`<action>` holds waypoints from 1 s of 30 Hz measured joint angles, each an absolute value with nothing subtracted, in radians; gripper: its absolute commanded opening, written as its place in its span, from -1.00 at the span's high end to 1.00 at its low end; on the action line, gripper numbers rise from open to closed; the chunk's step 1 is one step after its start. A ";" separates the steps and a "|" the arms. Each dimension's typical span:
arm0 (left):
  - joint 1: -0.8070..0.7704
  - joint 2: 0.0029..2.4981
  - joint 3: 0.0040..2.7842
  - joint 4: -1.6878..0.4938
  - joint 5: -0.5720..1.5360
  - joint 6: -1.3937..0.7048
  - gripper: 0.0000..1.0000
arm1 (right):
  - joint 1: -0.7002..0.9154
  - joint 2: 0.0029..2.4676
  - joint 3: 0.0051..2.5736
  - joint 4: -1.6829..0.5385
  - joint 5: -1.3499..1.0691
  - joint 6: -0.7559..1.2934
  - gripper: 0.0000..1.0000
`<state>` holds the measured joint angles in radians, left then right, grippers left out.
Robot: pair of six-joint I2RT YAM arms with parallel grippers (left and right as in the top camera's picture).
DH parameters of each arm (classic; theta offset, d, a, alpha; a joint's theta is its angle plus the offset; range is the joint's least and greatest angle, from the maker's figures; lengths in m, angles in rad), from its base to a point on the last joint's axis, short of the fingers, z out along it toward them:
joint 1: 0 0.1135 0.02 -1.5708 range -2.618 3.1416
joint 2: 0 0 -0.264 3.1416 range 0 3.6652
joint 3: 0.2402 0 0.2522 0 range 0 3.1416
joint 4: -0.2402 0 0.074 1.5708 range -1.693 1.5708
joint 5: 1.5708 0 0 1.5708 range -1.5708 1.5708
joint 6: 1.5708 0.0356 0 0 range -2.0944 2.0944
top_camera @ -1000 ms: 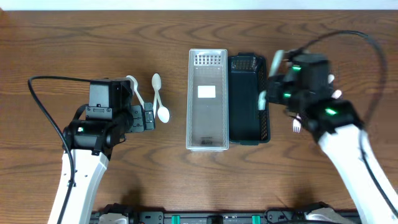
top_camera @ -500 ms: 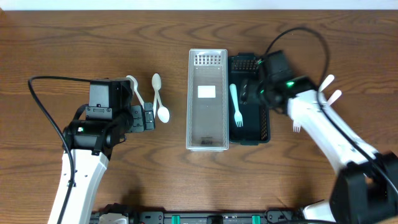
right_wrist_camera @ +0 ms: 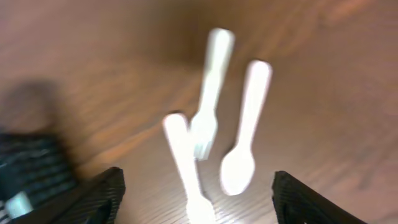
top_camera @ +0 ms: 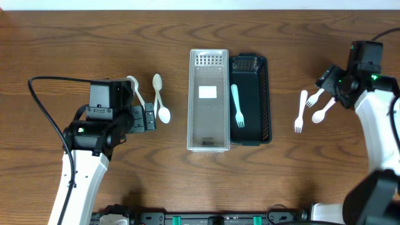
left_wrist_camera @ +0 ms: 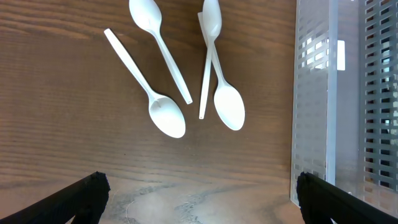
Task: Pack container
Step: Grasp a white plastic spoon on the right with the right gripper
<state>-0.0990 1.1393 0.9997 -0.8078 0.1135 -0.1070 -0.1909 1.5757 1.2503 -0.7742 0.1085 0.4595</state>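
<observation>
A clear plastic container (top_camera: 208,128) stands mid-table, with a black basket (top_camera: 267,103) against its right side. Inside the basket lies a pale blue fork (top_camera: 237,105). Four white spoons (left_wrist_camera: 166,115) lie left of the clear container (left_wrist_camera: 314,93). My left gripper (left_wrist_camera: 200,191) hovers open just short of them, holding nothing. Two white forks (top_camera: 300,112) and a white spoon (top_camera: 323,112) lie at the right. My right gripper (right_wrist_camera: 198,186) is open over them, with one fork (right_wrist_camera: 186,158) and the spoon (right_wrist_camera: 239,165) between its fingers, blurred.
In the overhead view the left gripper (top_camera: 147,117) sits beside the spoons (top_camera: 164,112), and the right gripper (top_camera: 330,84) is near the table's right edge. The black basket's corner (right_wrist_camera: 28,171) shows at the left of the right wrist view.
The right gripper carried the blue fork over the black basket, opened and dropped it inside. It then swung right to the white cutlery. The left arm stayed still.
</observation>
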 measured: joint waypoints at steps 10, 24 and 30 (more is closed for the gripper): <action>-0.099 1.139 1.000 -0.808 0.113 -0.107 -0.96 | -0.318 1.827 1.241 -0.764 0.073 0.460 -0.51; -0.099 1.139 1.000 -0.808 0.113 -0.107 -0.96 | -0.317 1.930 1.237 -0.716 0.051 0.462 -0.17; -0.099 1.139 1.000 -0.808 0.113 -0.107 -0.96 | -0.317 1.931 1.219 -0.691 0.061 0.461 0.09</action>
<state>-0.0990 1.1393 0.9997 -0.8078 0.1131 -0.1070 -0.3168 1.9312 1.2190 -0.6907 0.0608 0.4606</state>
